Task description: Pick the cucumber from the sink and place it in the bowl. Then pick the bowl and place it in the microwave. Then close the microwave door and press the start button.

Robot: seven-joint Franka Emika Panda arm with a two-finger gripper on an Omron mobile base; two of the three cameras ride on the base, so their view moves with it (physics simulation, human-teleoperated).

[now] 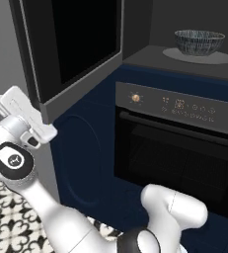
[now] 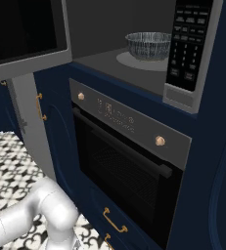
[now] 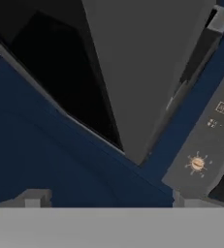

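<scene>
- One stiff grey-framed microwave door [image 1: 73, 49] with black glass hangs open; I judge it swings lightly, pushed near its free edge.
- My tool [image 1: 36, 129] gapes wide, empty.

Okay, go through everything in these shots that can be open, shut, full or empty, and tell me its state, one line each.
microwave door: swung open, hanging out to the left of the cavity.
microwave: open.
bowl: upright on the turntable plate inside the microwave; its contents can't be seen.
oven: door shut.
gripper: jaws open, holding nothing, just below the microwave door's lower edge.
</scene>
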